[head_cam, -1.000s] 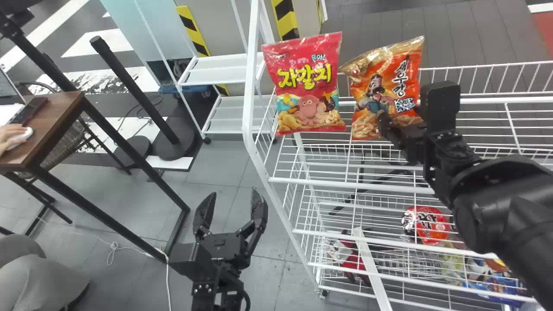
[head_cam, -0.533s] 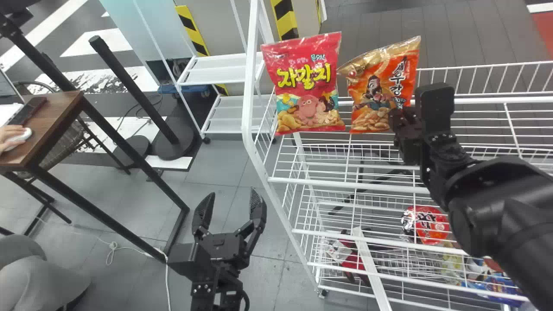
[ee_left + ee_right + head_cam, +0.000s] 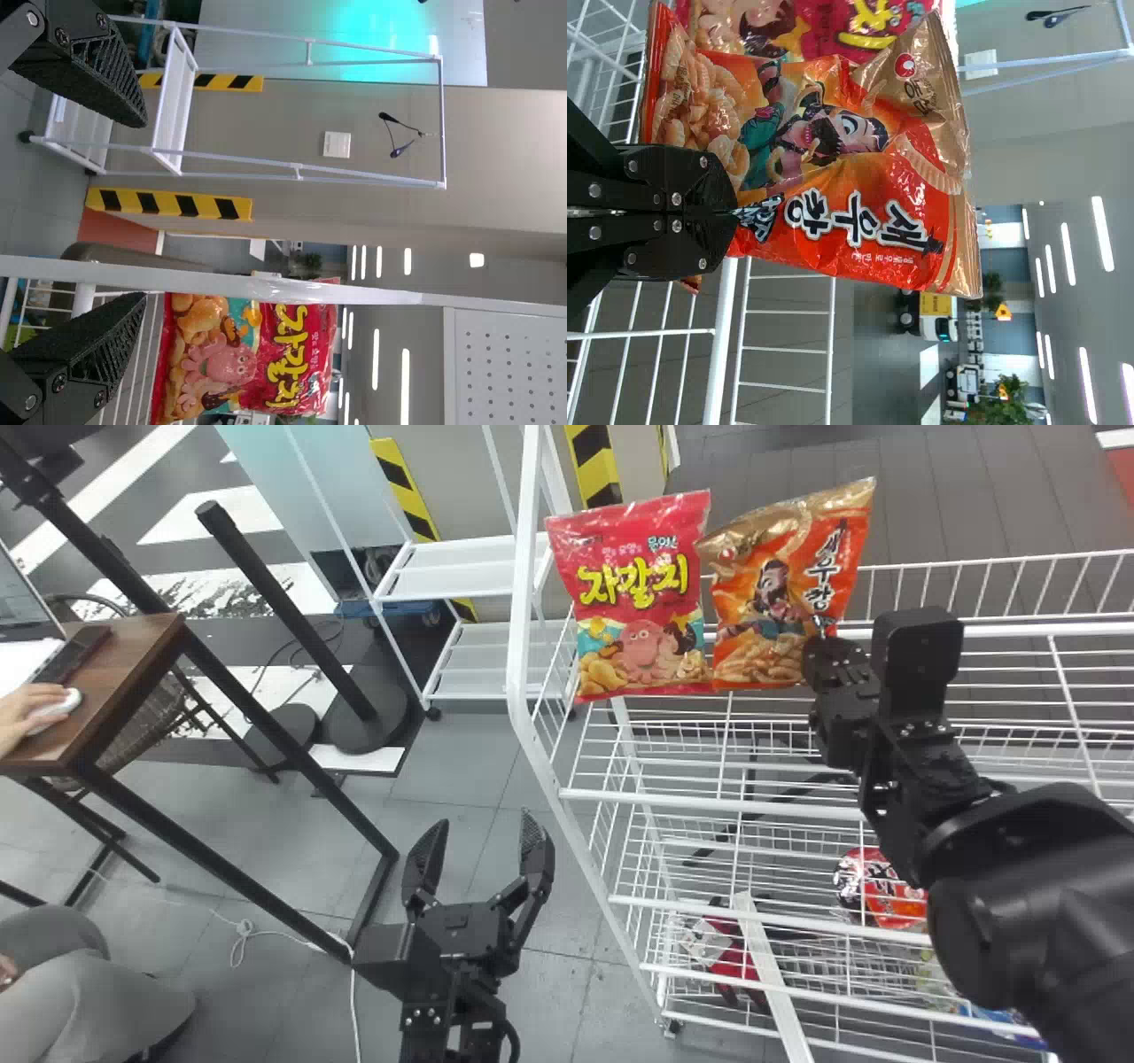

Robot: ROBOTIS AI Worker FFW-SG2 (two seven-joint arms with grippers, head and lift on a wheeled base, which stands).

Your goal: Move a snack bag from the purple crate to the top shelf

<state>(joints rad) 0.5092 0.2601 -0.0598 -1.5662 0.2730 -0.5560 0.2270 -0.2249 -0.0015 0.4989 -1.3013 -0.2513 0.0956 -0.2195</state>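
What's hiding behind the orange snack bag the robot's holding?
Seen from the right wrist, part of the red snack bag and white rack bars peek out. The orange snack bag covers whatever else is there.

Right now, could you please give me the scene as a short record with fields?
Held item: orange and gold snack bag, upright
Right tool: shut on that bag's lower part
Neighbour: red snack bag, upright, to its left
Place: left end of the white wire rack
Left tool: open, holding nothing, left of the rack
Unclear: whether the held bag rests on the shelf
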